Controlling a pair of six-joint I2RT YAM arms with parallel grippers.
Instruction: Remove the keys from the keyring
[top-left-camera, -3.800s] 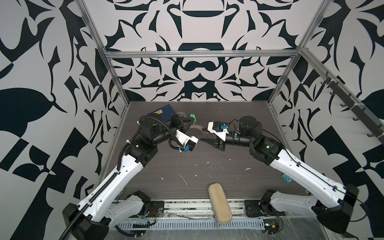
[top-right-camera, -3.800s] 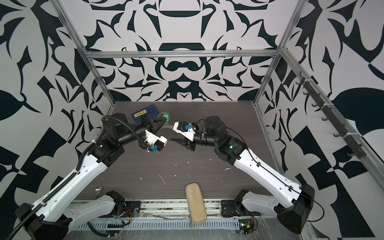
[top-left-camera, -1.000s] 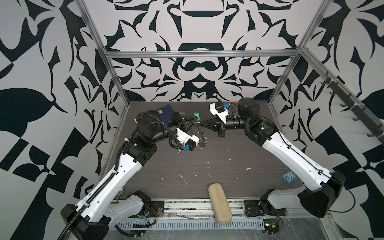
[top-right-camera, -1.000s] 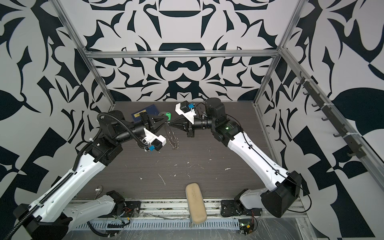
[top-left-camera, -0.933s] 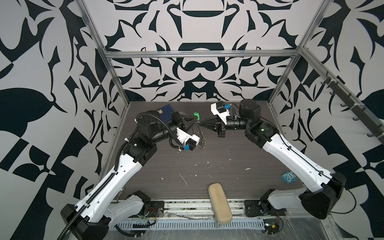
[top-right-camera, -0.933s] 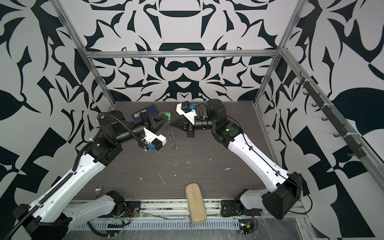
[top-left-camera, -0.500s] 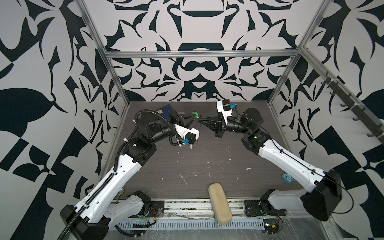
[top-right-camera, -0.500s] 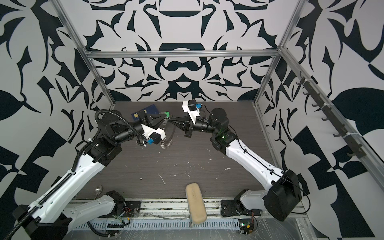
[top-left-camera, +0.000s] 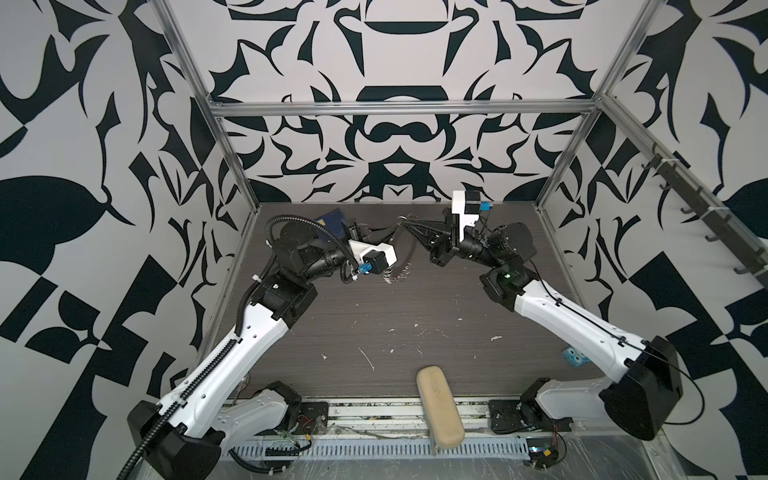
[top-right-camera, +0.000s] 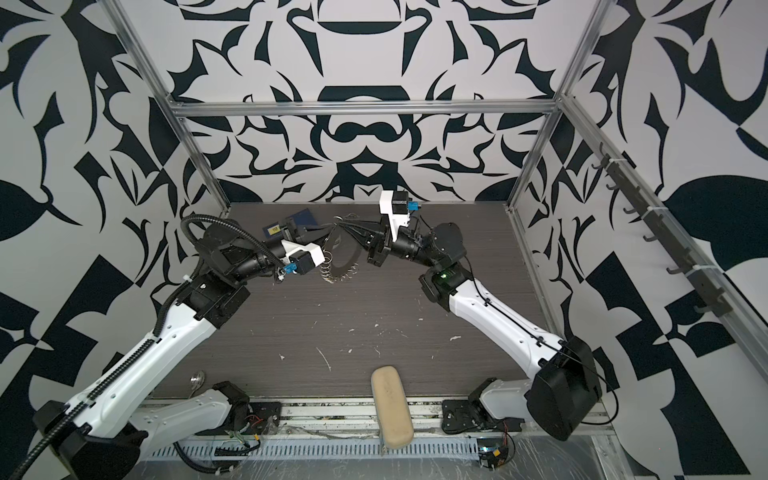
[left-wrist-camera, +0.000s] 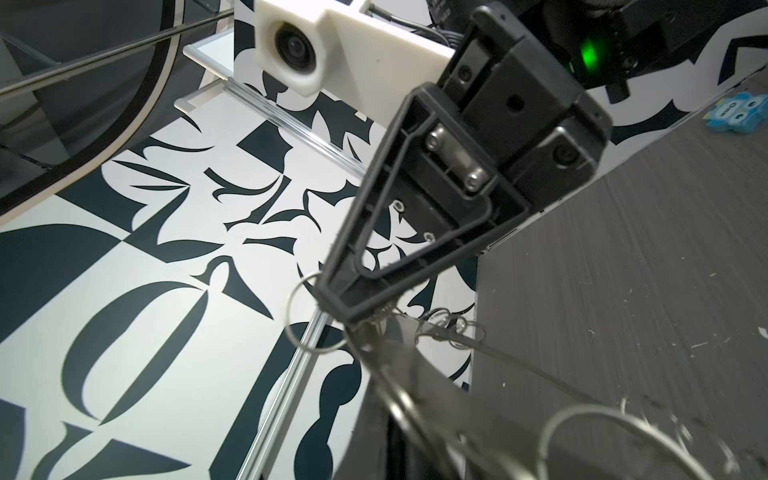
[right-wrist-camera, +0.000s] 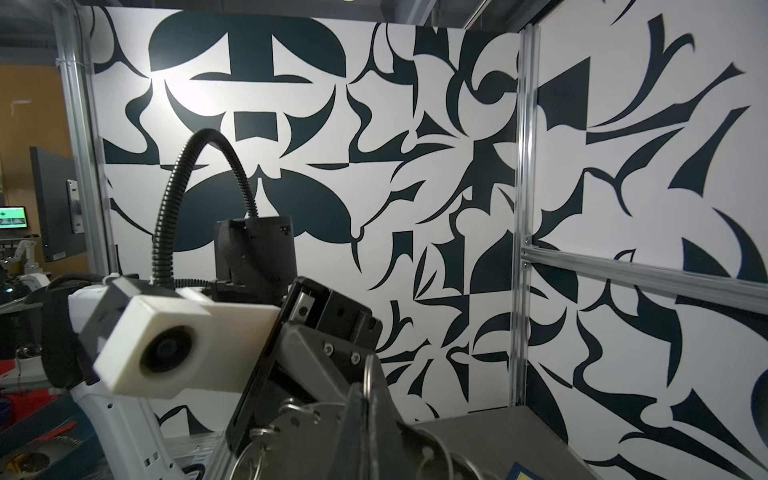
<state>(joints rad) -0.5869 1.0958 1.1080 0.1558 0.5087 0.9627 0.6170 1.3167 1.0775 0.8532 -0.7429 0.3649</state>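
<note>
Your left gripper (top-right-camera: 329, 228) is clamped shut on the keyring (top-right-camera: 351, 259), holding it above the table (top-right-camera: 374, 316) near the back wall. Your right gripper (left-wrist-camera: 351, 313) is pinched shut on its rim, among the wire loops (top-right-camera: 327, 266).

**Robotics laboratory: enclosed test cell.**

- Aluminium extrusion frame (top-left-camera: 399, 109) carrying black-and-white patterned wall panels (top-left-camera: 399, 50) on three sides.
- Dark wood-grain tabletop (top-left-camera: 415, 316), flecked with white scraps.
- Left robot arm (top-left-camera: 249, 345) and right robot arm (top-left-camera: 573, 324), based at the front edge.
- Slotted cable duct (top-left-camera: 374, 451) along that edge, with exposed wiring.
- Hook rail (top-left-camera: 706, 206) on the side wall.
- Beyond the cell, in the right wrist view: lit monitor (right-wrist-camera: 13, 217), dark screen (right-wrist-camera: 50, 203), orange wall (right-wrist-camera: 33, 104).
</note>
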